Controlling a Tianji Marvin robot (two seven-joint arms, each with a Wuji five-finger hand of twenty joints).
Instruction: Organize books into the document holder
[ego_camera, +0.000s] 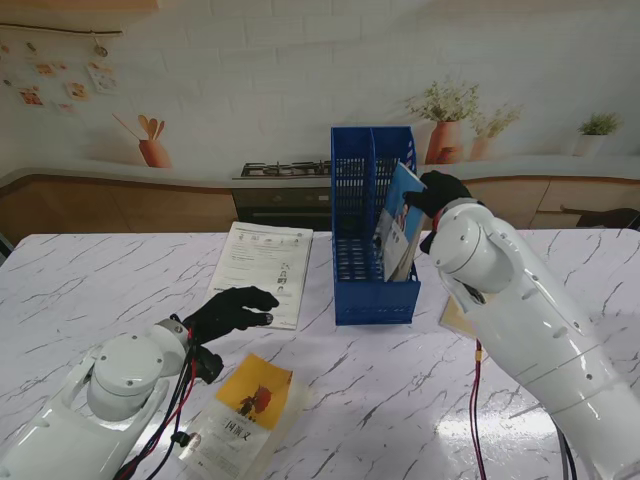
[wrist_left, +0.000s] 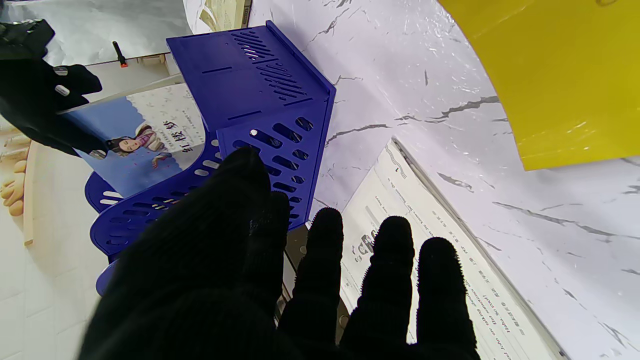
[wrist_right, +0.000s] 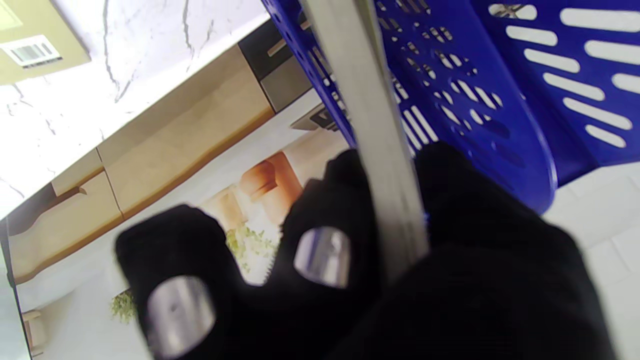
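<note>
Nearest me, a yellow book (ego_camera: 255, 392) lies flat by the bench's near edge, waiting its turn. My left hand (ego_camera: 228, 311) hovers over the edge of the white booklet (ego_camera: 263, 258), fingers apart, empty. My right hand (ego_camera: 436, 194) pinches a blue-covered book (ego_camera: 398, 208) upright, tilted into the blue document holder (ego_camera: 372, 240) so it slides in on its edge.

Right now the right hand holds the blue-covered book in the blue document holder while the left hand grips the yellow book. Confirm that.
Not quite. The left hand grips nothing: the stand view shows it open over the white printed booklet, with the yellow book lying untouched nearer to me. The rest holds: the right hand is shut on the blue-covered book, which stands tilted in the blue document holder.
</note>
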